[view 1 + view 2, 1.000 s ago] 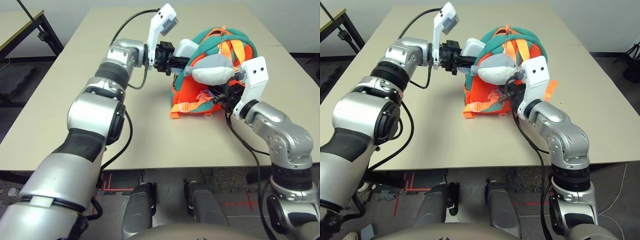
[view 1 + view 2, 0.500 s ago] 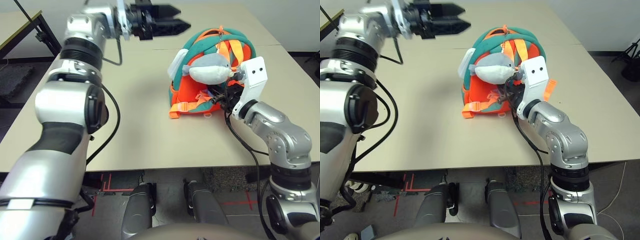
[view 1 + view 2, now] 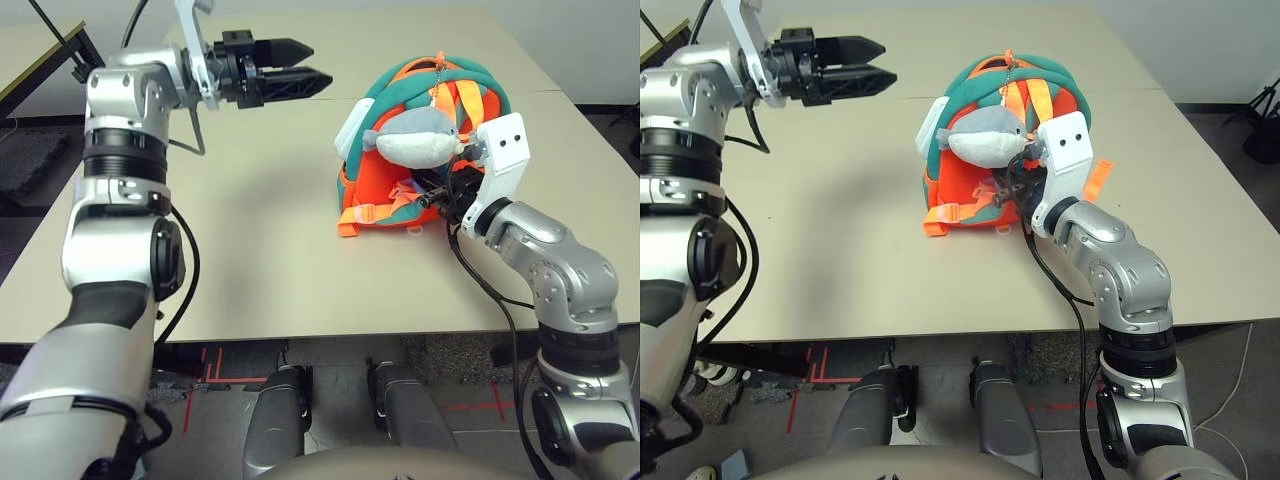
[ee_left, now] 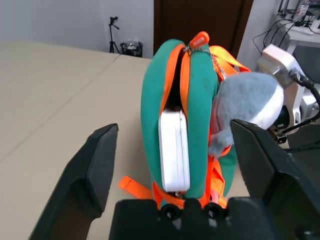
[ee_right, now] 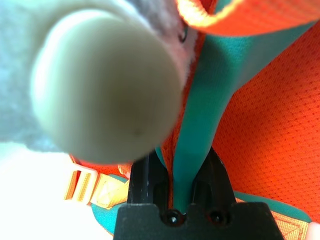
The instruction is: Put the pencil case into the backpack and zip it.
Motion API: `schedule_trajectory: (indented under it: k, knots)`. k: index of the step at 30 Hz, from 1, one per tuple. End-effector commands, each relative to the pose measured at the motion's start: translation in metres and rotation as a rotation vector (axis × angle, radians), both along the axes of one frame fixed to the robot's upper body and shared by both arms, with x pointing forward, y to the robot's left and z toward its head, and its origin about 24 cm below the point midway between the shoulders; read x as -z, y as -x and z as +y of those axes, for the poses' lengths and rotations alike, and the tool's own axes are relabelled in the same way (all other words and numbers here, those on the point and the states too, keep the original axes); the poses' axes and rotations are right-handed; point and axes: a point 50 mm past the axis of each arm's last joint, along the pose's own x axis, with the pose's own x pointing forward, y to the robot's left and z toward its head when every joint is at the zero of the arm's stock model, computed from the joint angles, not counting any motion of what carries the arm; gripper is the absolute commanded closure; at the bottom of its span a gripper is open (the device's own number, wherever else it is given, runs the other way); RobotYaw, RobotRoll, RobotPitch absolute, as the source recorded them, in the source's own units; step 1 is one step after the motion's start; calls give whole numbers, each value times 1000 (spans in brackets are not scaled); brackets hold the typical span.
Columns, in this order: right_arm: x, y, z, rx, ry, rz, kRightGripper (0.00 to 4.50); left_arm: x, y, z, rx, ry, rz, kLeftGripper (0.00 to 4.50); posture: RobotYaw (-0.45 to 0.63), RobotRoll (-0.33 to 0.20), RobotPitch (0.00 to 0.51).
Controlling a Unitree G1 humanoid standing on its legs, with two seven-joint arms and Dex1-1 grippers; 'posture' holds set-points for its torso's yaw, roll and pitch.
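So the flat white hard-shell pencil case (image 4: 174, 150) sits upright in the open slot of the soft orange-and-teal fabric backpack (image 3: 420, 140), part of it poking out. Looks rigid and smooth, probably light, so I'd push on its exposed edge. The bag's floppy; right hand (image 5: 174, 175) pinches a teal strap. Left hand (image 3: 315, 65) hovers empty, fingers apart, above the beige worktop (image 3: 270, 250).

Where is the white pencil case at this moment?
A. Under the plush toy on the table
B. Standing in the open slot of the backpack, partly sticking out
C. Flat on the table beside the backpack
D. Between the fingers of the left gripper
B: the pencil case stands in the open slot of the backpack, partly sticking out, while the left gripper is open, empty and away from it.
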Motion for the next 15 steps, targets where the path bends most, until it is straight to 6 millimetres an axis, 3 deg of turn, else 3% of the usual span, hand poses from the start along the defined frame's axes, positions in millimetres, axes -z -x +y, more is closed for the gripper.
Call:
schedule_trajectory:
  k: [1,9,15]
  knots:
    - [10,-2,3,-19,13,55,4297,7,4,-1,-4,-21,15,1385,-153,0,120]
    - [11,-3,2,-17,14,55,4297,12,9,-7,26,-17,59,4493,-153,0,120]
    - [11,-3,2,-12,12,53,4297,29,3,-14,9,-40,109,4500,-160,0,118]
